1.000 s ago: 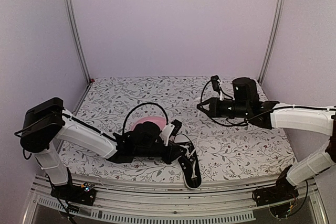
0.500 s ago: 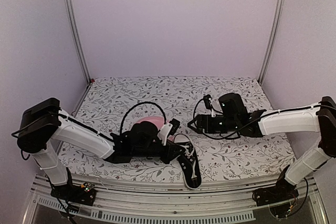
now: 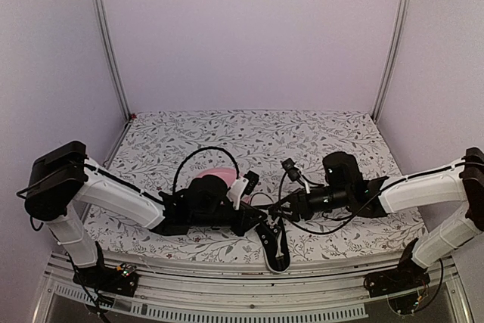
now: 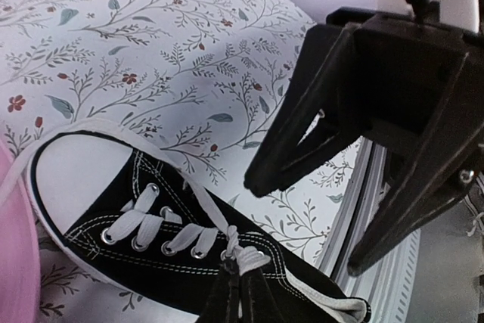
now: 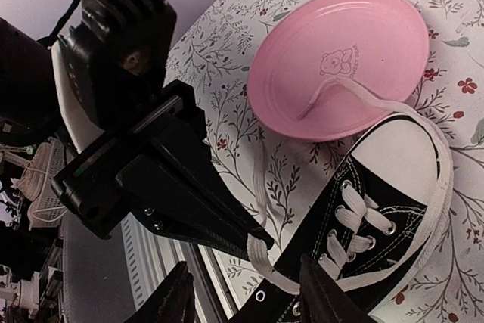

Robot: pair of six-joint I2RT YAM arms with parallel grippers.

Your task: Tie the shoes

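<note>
With the left pincer (image 5: 253,238) clamped on the lace (image 5: 259,194), the right pincer (image 4: 304,225), jaws apart, should close only on the lace at the left pincer's fingertips.

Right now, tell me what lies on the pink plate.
A white lace trails onto the pink plate. From above, the left arm covers most of it.

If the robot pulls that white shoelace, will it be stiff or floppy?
Probably floppy: the white shoelace lies in a limp curve across the pink plate. It looks thin and flat, so likely very light. Pulled hard, it may drag the sneaker, being threaded through its eyelets.
</note>
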